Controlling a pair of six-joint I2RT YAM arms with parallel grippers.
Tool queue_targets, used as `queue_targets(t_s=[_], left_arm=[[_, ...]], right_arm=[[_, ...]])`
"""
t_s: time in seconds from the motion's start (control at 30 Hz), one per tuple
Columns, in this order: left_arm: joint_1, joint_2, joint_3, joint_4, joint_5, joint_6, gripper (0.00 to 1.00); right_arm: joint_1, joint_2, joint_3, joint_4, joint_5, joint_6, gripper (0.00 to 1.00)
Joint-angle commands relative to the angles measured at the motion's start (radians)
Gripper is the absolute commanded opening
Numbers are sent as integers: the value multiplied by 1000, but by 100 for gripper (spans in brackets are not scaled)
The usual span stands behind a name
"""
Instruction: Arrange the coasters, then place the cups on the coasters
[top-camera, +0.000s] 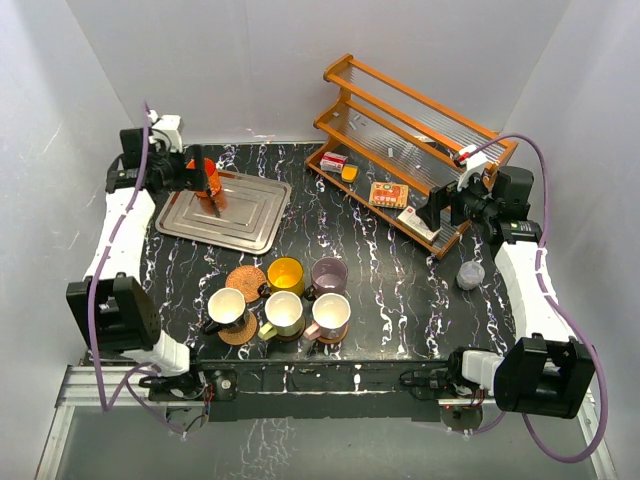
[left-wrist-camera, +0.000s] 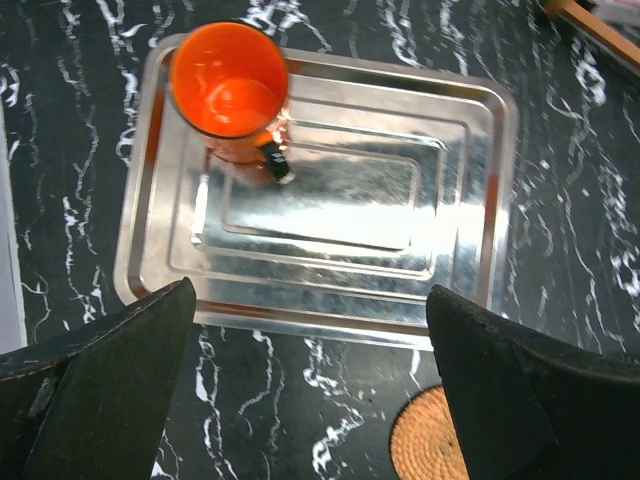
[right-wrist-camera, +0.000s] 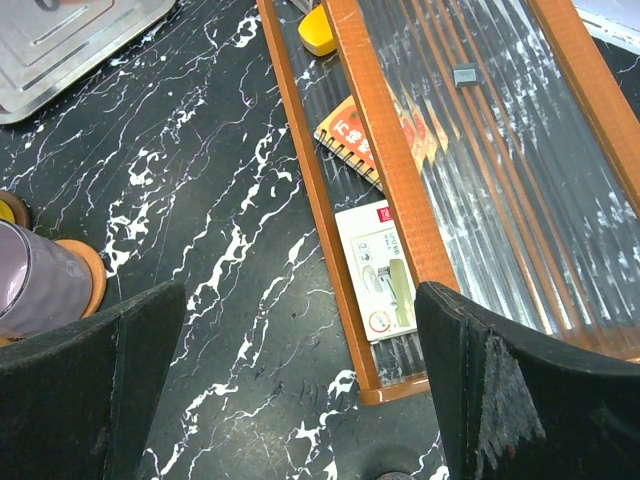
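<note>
An orange cup (top-camera: 204, 177) (left-wrist-camera: 228, 85) stands upright in the far left corner of the metal tray (top-camera: 250, 215) (left-wrist-camera: 460, 200). My left gripper (top-camera: 207, 192) (left-wrist-camera: 310, 305) hangs open above the tray's near edge, nothing between its fingers. A bare woven tan coaster (top-camera: 246, 279) (left-wrist-camera: 425, 440) lies just in front of the tray. Beside it stand the yellow cup (top-camera: 285, 275) and the lilac cup (top-camera: 328, 273) (right-wrist-camera: 35, 280). The black cup (top-camera: 227, 307), yellow-green cup (top-camera: 283, 313) and cream-pink cup (top-camera: 330, 313) sit on coasters in the front row. My right gripper (top-camera: 437, 207) (right-wrist-camera: 300, 300) is open by the rack.
A two-tier wooden rack (top-camera: 410, 150) (right-wrist-camera: 400, 150) with small packets stands at the back right. A small grey handleless cup (top-camera: 470, 274) sits on the table near the right arm. White walls close in the table on three sides.
</note>
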Motion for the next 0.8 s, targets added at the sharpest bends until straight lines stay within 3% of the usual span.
queue_targets(t_s=[0.0,0.43,0.77], left_arm=[[98,69,103,37,99,-54,99],[180,291,249,104,92,-108,96],[180,498,372,128,80,-92,82]], right_arm=[[6,-36,16,30,-10,-11,98],[14,-13,10,8,-13,-35,98],[13,7,4,3,-12,-49,98]])
